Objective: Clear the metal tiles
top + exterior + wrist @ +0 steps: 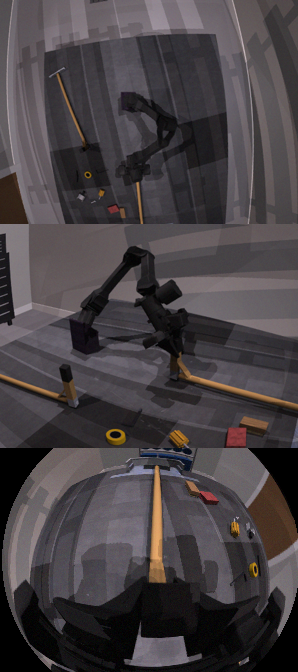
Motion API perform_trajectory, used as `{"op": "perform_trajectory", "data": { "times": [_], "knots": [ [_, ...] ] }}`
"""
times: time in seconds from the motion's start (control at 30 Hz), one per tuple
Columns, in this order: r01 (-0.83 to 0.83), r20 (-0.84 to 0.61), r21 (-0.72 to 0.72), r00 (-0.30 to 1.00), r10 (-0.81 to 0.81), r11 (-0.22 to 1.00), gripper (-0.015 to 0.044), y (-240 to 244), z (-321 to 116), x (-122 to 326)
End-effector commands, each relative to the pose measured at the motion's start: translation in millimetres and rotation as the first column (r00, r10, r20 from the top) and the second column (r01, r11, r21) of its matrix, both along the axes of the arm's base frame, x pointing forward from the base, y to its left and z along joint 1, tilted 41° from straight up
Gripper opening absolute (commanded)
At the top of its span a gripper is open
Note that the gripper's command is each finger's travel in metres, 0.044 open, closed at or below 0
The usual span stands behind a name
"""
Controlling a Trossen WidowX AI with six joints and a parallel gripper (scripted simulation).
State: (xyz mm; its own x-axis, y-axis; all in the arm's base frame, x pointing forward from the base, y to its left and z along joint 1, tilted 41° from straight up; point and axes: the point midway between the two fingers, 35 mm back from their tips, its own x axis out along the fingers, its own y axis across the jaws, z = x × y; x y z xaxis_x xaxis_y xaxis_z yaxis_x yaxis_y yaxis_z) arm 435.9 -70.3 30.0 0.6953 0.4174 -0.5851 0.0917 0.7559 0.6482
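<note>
My gripper [137, 180] [178, 354] [160, 580] is shut on the upright grip of a long wooden-shafted scraper [139, 202] [231, 389] [157, 523]. The grip's lower end is at or just above the table. The shaft runs away from the arm, and in the wrist view its dark head is at the far end, by a pale blue-grey strip that looks like the bench plate [121, 473]. A grey rimmed shape stands behind it, possibly the catch box. The tiles are too small and dim to make out. The top view cuts off the scraper's far end.
A second wooden-shafted tool [69, 107] [29, 388] with a wide crosswise head lies on the left. A yellow tape roll [85, 175] [116, 442], an orange-yellow item [101, 193] [178, 438], a red block [113, 208] [237, 437] [209, 497] and a wooden block [122, 212] [254, 424] [192, 488] lie beside the held shaft.
</note>
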Motion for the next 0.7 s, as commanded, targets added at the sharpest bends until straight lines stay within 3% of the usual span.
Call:
{"op": "perform_trajectory", "data": {
  "times": [0.0,0.67],
  "knots": [
    [0.007,0.02,-0.007,1.0,-0.007,1.0,0.0,-4,7,-5],
    [0.009,0.02,-0.007,1.0,-0.009,1.0,0.0,1,6,-36]
  ]
}}
